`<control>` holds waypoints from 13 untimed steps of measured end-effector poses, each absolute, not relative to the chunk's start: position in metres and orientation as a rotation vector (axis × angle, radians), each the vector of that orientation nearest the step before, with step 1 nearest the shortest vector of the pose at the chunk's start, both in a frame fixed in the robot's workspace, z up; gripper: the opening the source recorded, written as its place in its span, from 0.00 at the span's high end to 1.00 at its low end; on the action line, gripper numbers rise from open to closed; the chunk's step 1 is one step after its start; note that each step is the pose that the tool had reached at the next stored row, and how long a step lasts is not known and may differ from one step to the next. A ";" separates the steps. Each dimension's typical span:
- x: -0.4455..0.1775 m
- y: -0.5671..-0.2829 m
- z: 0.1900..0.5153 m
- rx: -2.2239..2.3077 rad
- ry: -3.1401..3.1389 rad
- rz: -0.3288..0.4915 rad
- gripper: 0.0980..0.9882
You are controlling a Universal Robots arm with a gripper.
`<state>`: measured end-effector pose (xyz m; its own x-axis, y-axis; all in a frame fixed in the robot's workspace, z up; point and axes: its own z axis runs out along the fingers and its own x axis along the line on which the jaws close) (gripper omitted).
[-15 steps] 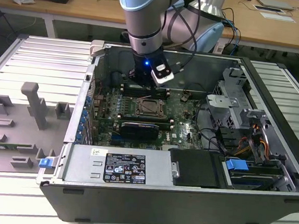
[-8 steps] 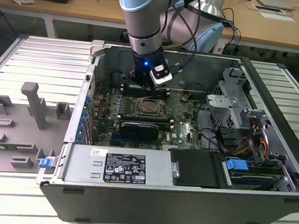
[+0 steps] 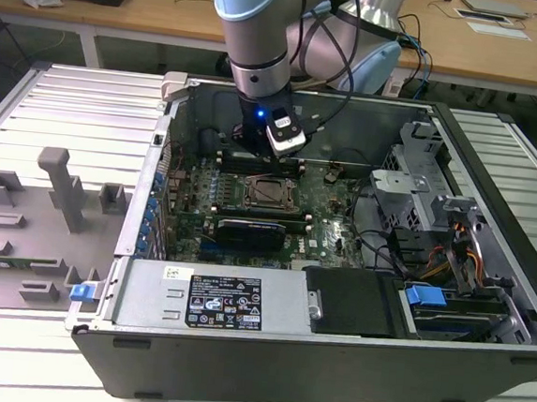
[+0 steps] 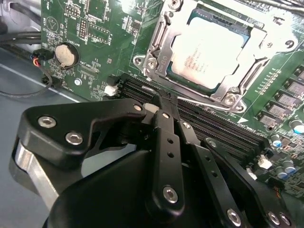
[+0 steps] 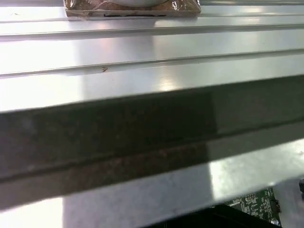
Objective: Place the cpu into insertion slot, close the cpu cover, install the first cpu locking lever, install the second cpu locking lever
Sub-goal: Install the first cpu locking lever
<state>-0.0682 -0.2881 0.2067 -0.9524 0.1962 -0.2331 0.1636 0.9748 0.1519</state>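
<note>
In the second wrist view the cpu (image 4: 209, 50), a silvery-grey square, lies in the insertion slot (image 4: 142, 61) on the green board. The cpu cover (image 4: 160, 47), a thin metal frame, lies flat around the chip. Whether the locking levers are latched I cannot tell. My gripper (image 4: 164, 100) hangs just beside the socket, over the long black memory slots (image 4: 213, 124). Its black fingers are shut together with nothing between them. In the exterior view the arm's wrist (image 3: 262, 116) stands inside the open computer case, just behind the insertion slot (image 3: 269, 194).
A coin battery (image 4: 65, 54) and thin cables (image 4: 42, 71) sit near the gripper. In the exterior view the case walls (image 3: 265, 351) ring the board, a drive cage with cables (image 3: 436, 225) fills the right, and a grey fixture plate (image 3: 42, 209) lies left of the case.
</note>
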 end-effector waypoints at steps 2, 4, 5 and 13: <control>-0.068 -0.287 0.206 0.280 2.872 0.189 0.99; -0.068 -0.286 0.206 0.296 2.870 0.187 0.99; -0.068 -0.286 0.205 0.300 2.869 0.186 0.99; -0.068 -0.284 0.201 0.346 2.862 0.174 0.99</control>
